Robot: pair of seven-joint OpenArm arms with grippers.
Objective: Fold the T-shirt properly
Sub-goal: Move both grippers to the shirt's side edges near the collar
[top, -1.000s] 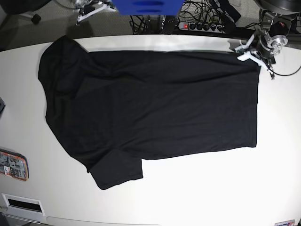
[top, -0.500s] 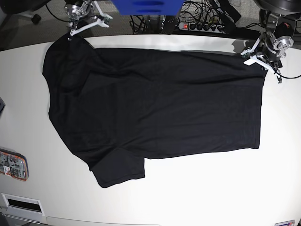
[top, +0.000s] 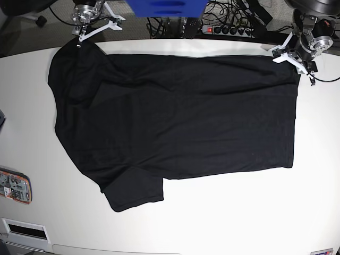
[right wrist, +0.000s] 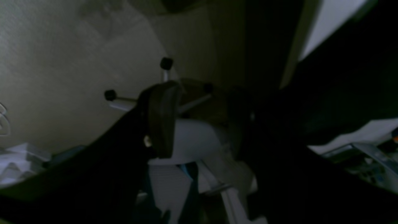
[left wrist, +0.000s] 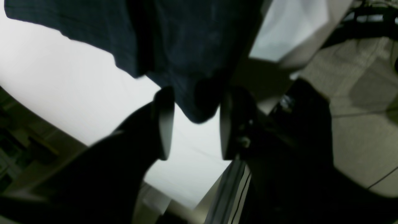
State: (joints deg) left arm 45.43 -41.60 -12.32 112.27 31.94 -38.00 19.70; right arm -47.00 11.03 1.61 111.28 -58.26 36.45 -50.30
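The black T-shirt (top: 175, 117) lies spread flat on the white table (top: 239, 212), one sleeve at the near left and its hem along the right side. My left gripper (top: 291, 54) hovers at the shirt's far right corner. In the left wrist view this gripper (left wrist: 196, 124) is open, and the shirt corner (left wrist: 199, 109) lies loose between the parted fingertips. My right gripper (top: 81, 38) is at the shirt's far left corner, just past the table's back edge. In the right wrist view it (right wrist: 202, 121) is open with nothing between its fingers, and dark cloth (right wrist: 348, 77) shows to the right.
A red-and-white packet (top: 15, 186) sits at the table's left edge, with a white device (top: 24, 229) at the near left corner. Behind the table are a blue object (top: 167, 8), a power strip (top: 226, 29) with cables, and a chair base (right wrist: 164, 67) on the floor.
The left gripper drew the shirt a little to the right, then opened and let go of its far right corner. The left gripper has moved slightly away from the cloth.
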